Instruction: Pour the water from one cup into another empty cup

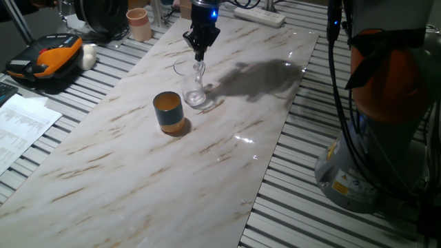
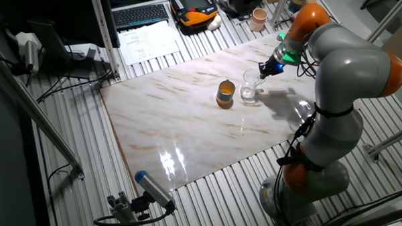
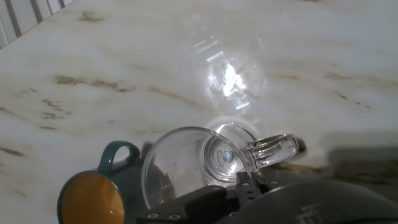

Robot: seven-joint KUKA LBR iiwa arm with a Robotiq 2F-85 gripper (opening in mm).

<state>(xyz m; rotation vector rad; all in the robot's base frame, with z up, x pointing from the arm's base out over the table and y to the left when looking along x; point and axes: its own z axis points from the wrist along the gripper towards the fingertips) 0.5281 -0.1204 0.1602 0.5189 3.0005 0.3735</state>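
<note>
A clear glass cup (image 1: 195, 89) stands on the marble board (image 1: 138, 172), just right of the teal cup (image 1: 168, 112) with its orange inside. My gripper (image 1: 200, 58) comes down from above, its fingertips pinched together at the glass's rim. In the hand view the glass cup (image 3: 186, 165) is seen from above, its handle (image 3: 272, 150) pointing right, and the gripper (image 3: 245, 183) sits at its near rim. The teal cup (image 3: 93, 193) is at lower left and looks empty. The other fixed view shows glass (image 2: 248, 90) and teal cup (image 2: 226, 94) side by side. I cannot make out any water.
A pinkish-beige cup (image 1: 138, 25) stands off the board at the back left. An orange-black device (image 1: 48, 58), papers (image 1: 21, 124) and a power strip (image 1: 258, 15) lie around the board. The arm's base (image 1: 386, 103) rises at the right.
</note>
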